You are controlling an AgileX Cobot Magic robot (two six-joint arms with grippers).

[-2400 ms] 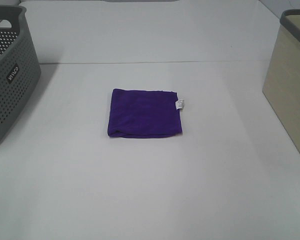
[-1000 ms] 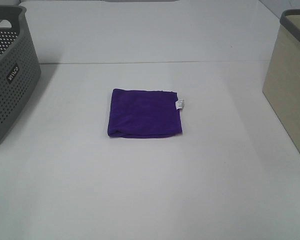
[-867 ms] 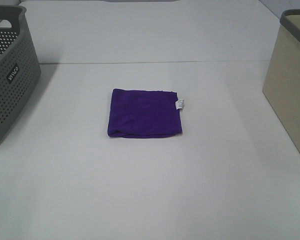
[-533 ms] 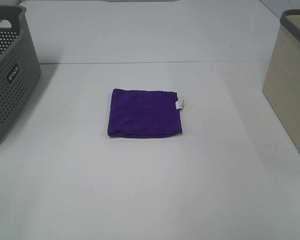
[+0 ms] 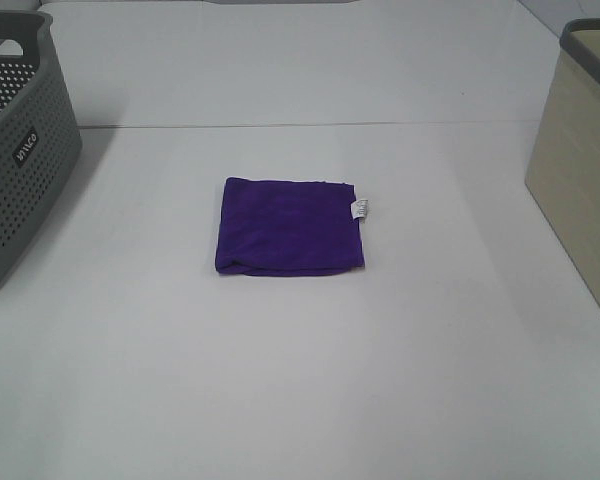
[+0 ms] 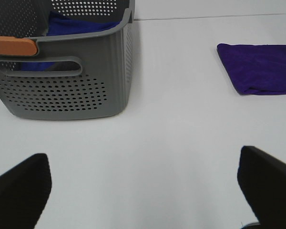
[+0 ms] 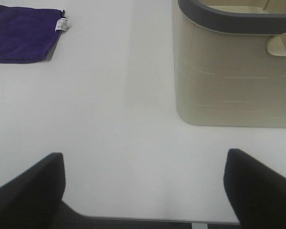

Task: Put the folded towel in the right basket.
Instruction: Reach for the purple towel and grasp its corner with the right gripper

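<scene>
The folded towel (image 5: 290, 226) lay flat in the middle of the tabletop (image 5: 300, 400), its longer side running from the left edge toward the right edge, well apart from the right basket (image 5: 580, 170) at the right edge. Your right hand (image 7: 143, 186) was spread wide and held nothing, with the towel ahead of it toward the middle. Your left hand (image 6: 143, 183) was spread wide too, but I think the right one sat nearer the basket.

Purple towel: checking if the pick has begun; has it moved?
No. The purple towel keeps its spot below the table seam, apart from the beige basket.
</scene>
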